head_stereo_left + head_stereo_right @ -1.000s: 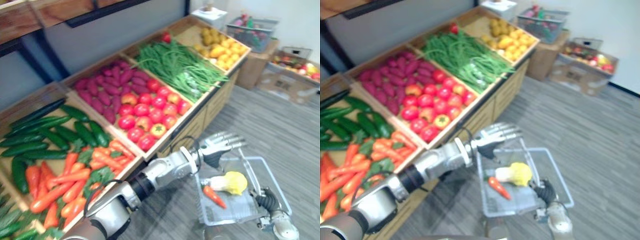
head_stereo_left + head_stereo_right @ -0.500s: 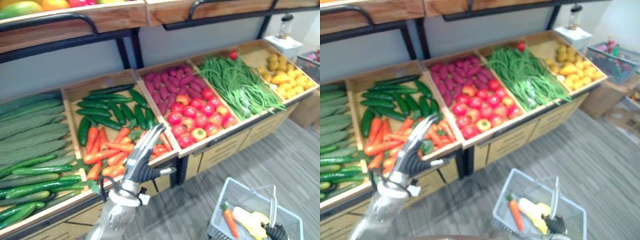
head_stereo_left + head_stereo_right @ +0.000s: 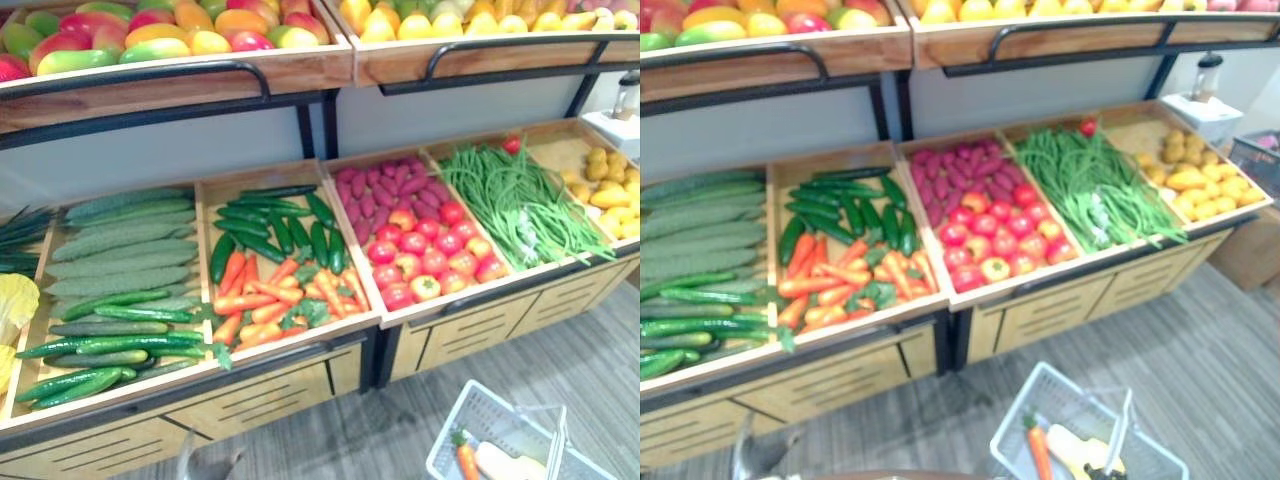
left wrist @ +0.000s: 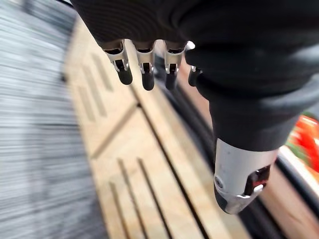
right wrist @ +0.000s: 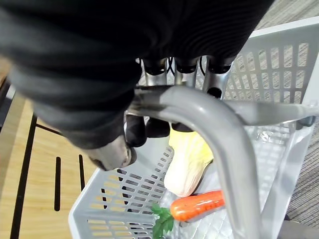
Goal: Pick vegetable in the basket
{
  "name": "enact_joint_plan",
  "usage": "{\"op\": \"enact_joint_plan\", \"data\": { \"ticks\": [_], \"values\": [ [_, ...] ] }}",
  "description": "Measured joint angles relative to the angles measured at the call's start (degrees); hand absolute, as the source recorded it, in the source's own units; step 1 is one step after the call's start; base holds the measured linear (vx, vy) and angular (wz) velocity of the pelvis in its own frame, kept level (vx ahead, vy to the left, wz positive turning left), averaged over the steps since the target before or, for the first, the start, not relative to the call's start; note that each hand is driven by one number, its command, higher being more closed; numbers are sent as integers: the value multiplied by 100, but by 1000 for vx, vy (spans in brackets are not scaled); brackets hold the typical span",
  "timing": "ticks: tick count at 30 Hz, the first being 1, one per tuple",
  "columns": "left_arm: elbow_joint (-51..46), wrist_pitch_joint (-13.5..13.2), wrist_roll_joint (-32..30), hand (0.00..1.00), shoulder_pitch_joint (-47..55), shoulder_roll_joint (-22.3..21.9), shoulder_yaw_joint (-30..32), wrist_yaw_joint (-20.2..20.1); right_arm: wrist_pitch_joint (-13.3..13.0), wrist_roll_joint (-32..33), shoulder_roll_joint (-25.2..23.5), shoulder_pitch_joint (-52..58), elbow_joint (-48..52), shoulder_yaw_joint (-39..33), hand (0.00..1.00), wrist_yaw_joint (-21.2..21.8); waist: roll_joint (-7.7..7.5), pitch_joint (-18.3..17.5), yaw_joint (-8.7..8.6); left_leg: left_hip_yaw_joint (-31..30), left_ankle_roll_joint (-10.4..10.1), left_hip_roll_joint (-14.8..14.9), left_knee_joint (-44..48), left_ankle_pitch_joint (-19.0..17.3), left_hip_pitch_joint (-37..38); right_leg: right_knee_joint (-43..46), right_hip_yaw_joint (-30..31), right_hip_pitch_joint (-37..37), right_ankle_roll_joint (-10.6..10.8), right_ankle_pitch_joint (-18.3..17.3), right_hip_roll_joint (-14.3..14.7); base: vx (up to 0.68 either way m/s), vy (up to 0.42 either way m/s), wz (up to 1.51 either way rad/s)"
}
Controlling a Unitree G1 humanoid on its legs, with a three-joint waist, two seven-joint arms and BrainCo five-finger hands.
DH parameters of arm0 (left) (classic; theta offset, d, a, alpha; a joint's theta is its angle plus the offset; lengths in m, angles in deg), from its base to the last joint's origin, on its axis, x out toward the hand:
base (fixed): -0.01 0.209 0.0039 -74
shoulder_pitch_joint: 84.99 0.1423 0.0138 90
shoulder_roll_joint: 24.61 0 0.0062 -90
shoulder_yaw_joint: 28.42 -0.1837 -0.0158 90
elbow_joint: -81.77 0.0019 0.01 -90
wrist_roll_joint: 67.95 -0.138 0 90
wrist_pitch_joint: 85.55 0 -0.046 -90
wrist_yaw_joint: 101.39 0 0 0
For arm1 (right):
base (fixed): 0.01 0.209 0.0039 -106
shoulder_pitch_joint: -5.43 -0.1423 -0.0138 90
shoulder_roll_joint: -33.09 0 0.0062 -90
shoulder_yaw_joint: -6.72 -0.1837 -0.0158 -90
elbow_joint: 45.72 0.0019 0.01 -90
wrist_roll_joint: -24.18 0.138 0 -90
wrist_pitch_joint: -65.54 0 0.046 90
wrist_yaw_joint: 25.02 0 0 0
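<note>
While the left hand (image 4: pixel 145 67) hangs low before the wooden stand front (image 4: pixel 114 149), fingers straight and empty so it's free to reach up, the binned carrots (image 3: pixel 265 300) and tomatoes (image 3: pixel 425 245) lie unpicked on the display. At right, the right hand (image 5: pixel 135 130) curls its fingers round the handle (image 5: pixel 199 107), likely to carry the basket (image 5: pixel 279 69) level; a single carrot (image 5: pixel 197 204) and a pale yellow vegetable (image 5: pixel 187 159) already lie touching inside
</note>
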Motion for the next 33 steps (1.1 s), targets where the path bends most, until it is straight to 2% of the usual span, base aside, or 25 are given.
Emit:
{"op": "enact_joint_plan", "data": {
  "ticks": [2,5,6,8,9,11,16,21,24,26,27,28,29,30,31,32,33],
  "values": [
    [565,229,416,0,-41,5,336,194,2,-2,-15,-36,-118,-112,100,-64,16,-4,5,8,-12,-2,-23,13,15,-1,6,-1,6,3,-3,0,0,0],
    [1189,509,430,0,-45,8,463,198,22,-5,-7,-89,-240,-167,100,-147,15,-1,-4,67,12,-4,-186,85,169,-1,60,38,33,6,12,20,-14,-6],
    [1246,522,430,0,-48,7,461,175,25,-4,-7,-93,-243,-167,100,-148,15,0,-4,78,12,-2,-192,85,183,-1,68,43,33,6,14,6,-10,-15],
    [1506,675,660,0,-97,7,431,-383,120,-14,6,-170,-253,-168,100,-126,17,7,-12,212,-1,15,-215,69,290,-2,206,46,38,2,46,9,-6,-27],
    [1510,708,660,0,-98,6,384,-490,132,-14,12,-190,-273,-168,100,-124,16,10,-20,243,0,17,-244,69,317,-2,223,49,37,0,50,3,-6,-28],
    [1507,693,651,0,-164,16,135,-886,167,-48,17,-229,-310,-168,100,-101,6,13,-29,348,-54,20,-275,33,346,-3,318,-4,25,-10,68,-6,-6,-22],
    [1498,642,869,0,-357,64,-360,-1420,240,-66,32,-323,-422,-265,100,-13,25,30,-63,561,-61,89,-271,-26,456,-2,512,-34,41,-21,165,18,-14,-22],
    [1496,608,870,0,-405,140,-637,-1598,329,-68,32,-362,-435,-326,100,48,35,109,-68,868,-104,162,-210,-133,703,31,811,-17,40,-18,296,50,-16,-33],
    [1486,608,859,0,-624,189,-793,-1652,342,-65,31,-445,-330,-326,100,58,44,396,-77,1008,-51,203,233,-353,671,320,1072,-157,40,-17,345,-20,12,-48],
    [1486,608,824,0,-803,299,-993,-1654,318,-63,9,-503,-112,-296,100,80,-7,563,-72,1301,27,200,601,-593,436,716,1442,-617,56,0,379,-165,52,-84],
    [1485,607,812,0,-881,391,-1093,-1650,319,-62,-7,-524,-89,-226,100,83,-74,628,-83,1460,51,192,751,-685,368,755,1547,-737,153,85,372,-246,75,-99],
    [1473,609,803,0,-985,471,-1117,-1637,329,-59,-23,-519,-34,-69,100,86,-161,701,-86,1742,153,180,941,-779,310,687,1552,-867,143,424,406,-298,87,-140],
    [1408,600,801,0,-978,454,-1094,-1632,328,-52,-56,-624,75,91,100,97,-8,742,-7,2160,258,369,905,-731,311,318,1310,-933,87,1002,503,-257,44,-129],
    [1360,589,795,0,-1011,460,-1086,-1633,329,-53,-86,-717,117,118,100,108,-16,837,-81,2250,290,398,920,-706,304,751,849,-994,-124,686,495,-252,17,-117],
    [1190,583,797,0,-1028,456,-1105,-1636,345,-45,-91,-717,142,115,100,148,3,934,-70,2499,294,433,851,-633,315,2261,-222,-1283,-746,-526,292,-183,5,-80],
    [1083,580,800,0,-1020,469,-1127,-1638,343,-10,-88,-697,141,81,100,148,10,1030,-67,2713,330,455,746,-530,458,3466,-878,-1286,-848,-1215,36,-155,31,-79],
    [1075,587,800,0,-983,460,-1126,-1639,343,-11,-85,-697,132,74,100,149,15,1044,-66,2832,326,463,686,-479,536,3817,-1100,-1217,-905,-1386,-66,-101,33,-88]
  ]
}}
